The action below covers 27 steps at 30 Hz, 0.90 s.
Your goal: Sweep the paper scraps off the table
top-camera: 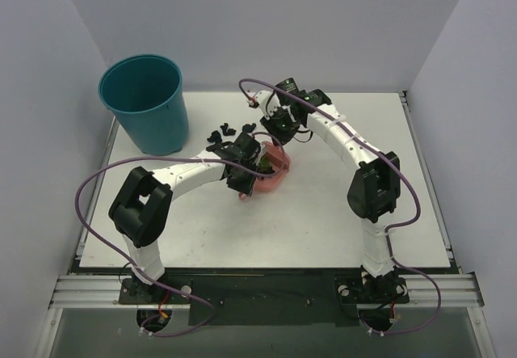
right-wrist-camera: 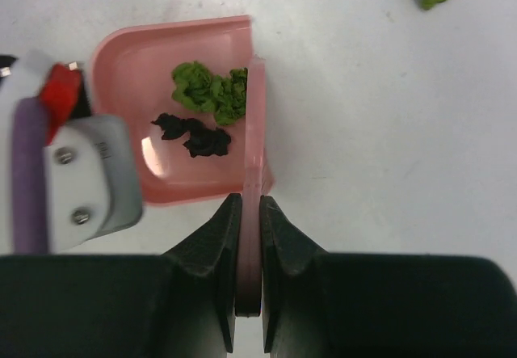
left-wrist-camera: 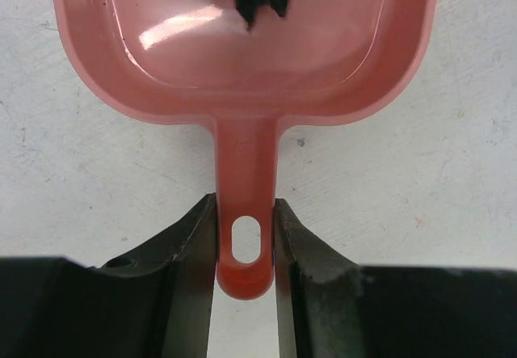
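While lying on table (top-camera: 323, 212) to catch paper scraps (right-wrist-camera: 206, 91) (some inside, more loose far-left): pink dustpan (left-wrist-camera: 161, 107), handle (left-wrist-camera: 246, 180) pinched by left gripper (left-wrist-camera: 245, 245). Pink brush (right-wrist-camera: 255, 132) clamped in right gripper (right-wrist-camera: 249, 212) for sweeping.

No text, label, brand mark or number can be read on the pink dustpan (right-wrist-camera: 129, 67), the teal bucket (top-camera: 157, 128) or the white counter (top-camera: 323, 212).
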Motion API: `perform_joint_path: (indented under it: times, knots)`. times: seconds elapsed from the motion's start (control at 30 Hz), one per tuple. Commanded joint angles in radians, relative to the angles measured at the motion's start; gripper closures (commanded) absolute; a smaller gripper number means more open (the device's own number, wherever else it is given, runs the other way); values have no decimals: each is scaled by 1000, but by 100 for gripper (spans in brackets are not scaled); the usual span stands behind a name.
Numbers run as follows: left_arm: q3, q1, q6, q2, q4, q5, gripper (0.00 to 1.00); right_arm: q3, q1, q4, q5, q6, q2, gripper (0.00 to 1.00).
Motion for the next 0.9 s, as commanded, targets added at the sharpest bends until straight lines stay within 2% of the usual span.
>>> perform_joint_path:
  times: [0.0, 0.17, 0.33, 0.47, 0.7, 0.87]
  knots:
    - [53, 14, 8, 12, 34, -2, 100, -21, 33, -133, -97, -12, -74, 100]
    - [43, 14, 16, 13, 54, -39, 100, -61, 44, -158, -115, -9, -131, 100]
    - [-22, 0, -9, -28, 145, -61, 100, -64, 44, -158, 29, 20, -166, 100]
    - [-103, -29, -29, -88, 254, -107, 100, -70, 45, -132, 64, 59, -203, 100]
    - [-201, -46, -72, -158, 365, -154, 100, -104, 44, -66, 153, 206, -291, 100]
    - [-186, -46, -89, -197, 327, -162, 100, -81, 34, -77, 253, 347, -344, 100]
